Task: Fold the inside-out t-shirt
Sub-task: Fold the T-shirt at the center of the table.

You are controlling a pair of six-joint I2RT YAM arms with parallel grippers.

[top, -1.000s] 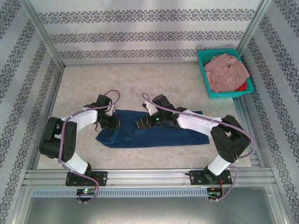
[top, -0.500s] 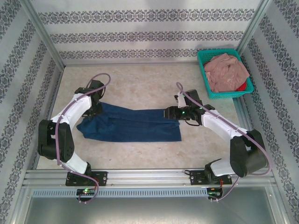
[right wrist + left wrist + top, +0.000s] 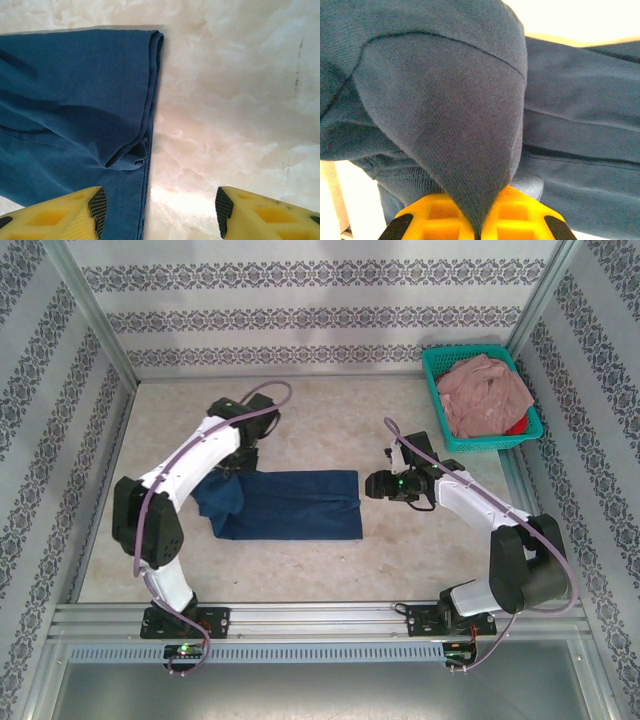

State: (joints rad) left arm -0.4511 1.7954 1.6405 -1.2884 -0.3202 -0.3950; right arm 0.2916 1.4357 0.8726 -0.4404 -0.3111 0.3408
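Observation:
The inside-out t-shirt [image 3: 290, 503] is a dark navy band of folded cloth lying left of the table's middle. My left gripper [image 3: 238, 460] hovers over its far left corner and is shut on a pinch of the navy cloth. In the left wrist view the t-shirt [image 3: 445, 100] rises in a peak from between the yellow fingers of the left gripper [image 3: 477, 222]. My right gripper [image 3: 373, 485] stands open just right of the shirt's right edge. In the right wrist view the right gripper [image 3: 160, 212] is open and holds nothing; the t-shirt [image 3: 70, 100] has its edge by the left finger.
A teal basket [image 3: 437, 410] holding a dusty pink garment [image 3: 487, 390] stands at the far right corner. Patterned walls and a metal frame close in the pale stone table [image 3: 330, 430]. Bare table [image 3: 235, 100] lies under the right gripper.
The right gripper has pulled back to the right, off the shirt. The left gripper has carried the shirt's left end away from me and upward. The shirt now lies shorter and further left.

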